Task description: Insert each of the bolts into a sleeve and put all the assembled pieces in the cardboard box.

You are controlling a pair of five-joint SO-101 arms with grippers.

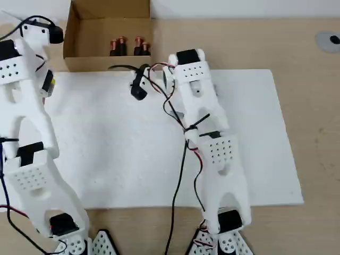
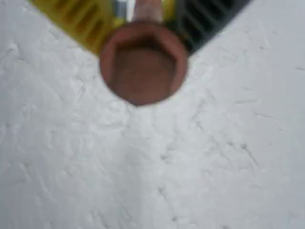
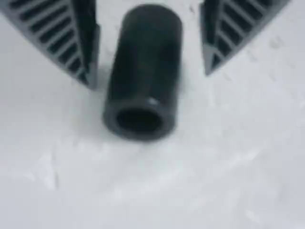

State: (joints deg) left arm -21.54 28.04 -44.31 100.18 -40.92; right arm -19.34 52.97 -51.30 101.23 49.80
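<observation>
Left tool (image 2: 143, 14) clamps a bolt (image 2: 143, 64); right tool (image 3: 150, 71) gapes around a sleeve (image 3: 141, 117)

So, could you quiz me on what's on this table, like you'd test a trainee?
1. True or false: the sleeve stands upright on the mat.
2. The left jaws hold: A) a sleeve, B) a bolt, C) nothing.
3. Fill in: the finished pieces lie in the ___.

Key: 1 false, it lies on its side between the open right jaws. 2 B. 3 box.
</observation>
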